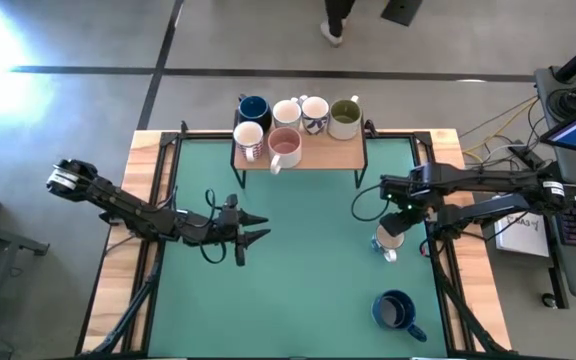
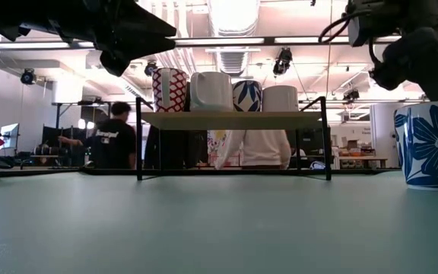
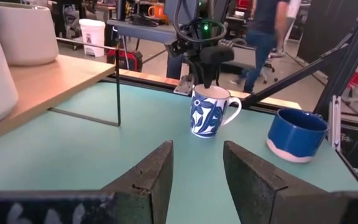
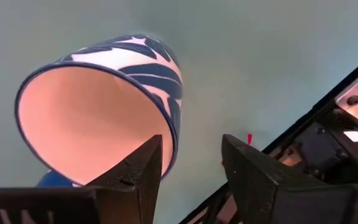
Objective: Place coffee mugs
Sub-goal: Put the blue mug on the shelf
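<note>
Right hand [image 4: 188, 165] straddles the patterned mug [image 3: 209, 112] rim, fingers parted, not yet clenched — stiff, slick, breakable ceramic, so grip the wall.

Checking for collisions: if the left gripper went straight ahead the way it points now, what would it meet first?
Probably the blue-patterned white mug, centred ahead of the left gripper, with the right gripper right above it. Depth is uncertain; bare mat lies between.
</note>
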### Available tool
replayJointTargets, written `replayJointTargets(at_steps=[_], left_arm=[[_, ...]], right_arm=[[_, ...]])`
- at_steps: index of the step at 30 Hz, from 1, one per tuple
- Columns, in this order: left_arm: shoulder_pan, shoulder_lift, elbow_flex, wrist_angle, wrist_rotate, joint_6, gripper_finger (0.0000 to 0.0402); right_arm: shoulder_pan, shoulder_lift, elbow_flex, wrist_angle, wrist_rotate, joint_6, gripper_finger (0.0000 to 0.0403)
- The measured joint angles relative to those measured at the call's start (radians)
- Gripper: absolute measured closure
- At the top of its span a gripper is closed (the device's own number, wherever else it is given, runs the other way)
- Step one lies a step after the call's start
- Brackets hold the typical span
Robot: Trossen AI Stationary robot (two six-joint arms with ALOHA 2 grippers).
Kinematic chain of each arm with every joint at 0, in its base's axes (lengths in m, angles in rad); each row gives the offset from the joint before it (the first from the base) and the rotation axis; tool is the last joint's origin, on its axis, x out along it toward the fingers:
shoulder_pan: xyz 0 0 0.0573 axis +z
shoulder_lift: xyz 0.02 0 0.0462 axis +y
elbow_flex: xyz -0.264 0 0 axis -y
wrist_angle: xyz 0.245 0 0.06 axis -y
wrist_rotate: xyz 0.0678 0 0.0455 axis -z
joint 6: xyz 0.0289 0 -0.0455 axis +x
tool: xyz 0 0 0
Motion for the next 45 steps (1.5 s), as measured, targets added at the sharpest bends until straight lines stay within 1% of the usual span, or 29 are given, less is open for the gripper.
replayJointTargets(at_steps=[5, 9, 13, 21, 27, 30, 34, 39, 42, 45], left_arm=[[0.000, 0.000, -0.001, -0.003, 0.000, 0.003, 0.0278], [0.000, 0.000, -0.001, -0.004, 0.000, 0.015, 0.0278], [0.000, 0.000, -0.002, -0.004, 0.000, 0.029, 0.0278], [0.000, 0.000, -0.002, -0.012, 0.000, 0.028, 0.0278], [0.000, 0.000, -0.002, -0.017, -0.001, 0.026, 0.0278], [0.000, 0.000, -0.002, -0.017, -0.001, 0.026, 0.0278], [0.000, 0.000, -0.002, -0.017, -0.001, 0.026, 0.0278], [0.000, 0.000, -0.002, -0.017, -0.001, 0.025, 0.0278], [0.000, 0.000, -0.002, -0.016, -0.001, 0.023, 0.0278], [0.000, 0.000, -0.002, -0.016, -0.001, 0.007, 0.0278]], right_arm=[[0.000, 0.000, -0.031, 0.053, 0.000, 0.008, 0.0263], [0.000, 0.000, -0.035, 0.075, 0.001, 0.007, 0.0282], [0.000, 0.000, -0.035, 0.094, 0.007, 0.002, 0.0313], [0.000, 0.020, -0.036, 0.147, 0.009, -0.091, 0.0386], [-0.001, 0.052, -0.028, 0.150, 0.008, -0.181, 0.0391], [0.000, 0.062, 0.001, 0.147, 0.013, -0.250, 0.0392], [-0.001, 0.058, 0.076, 0.157, 0.028, -0.333, 0.0392], [-0.001, 0.072, 0.173, 0.141, 0.110, -0.476, 0.0393], [-0.001, 0.102, 0.247, 0.135, 0.160, -0.588, 0.0392], [-0.001, 0.155, 0.343, 0.111, 0.185, -0.665, 0.0392]])
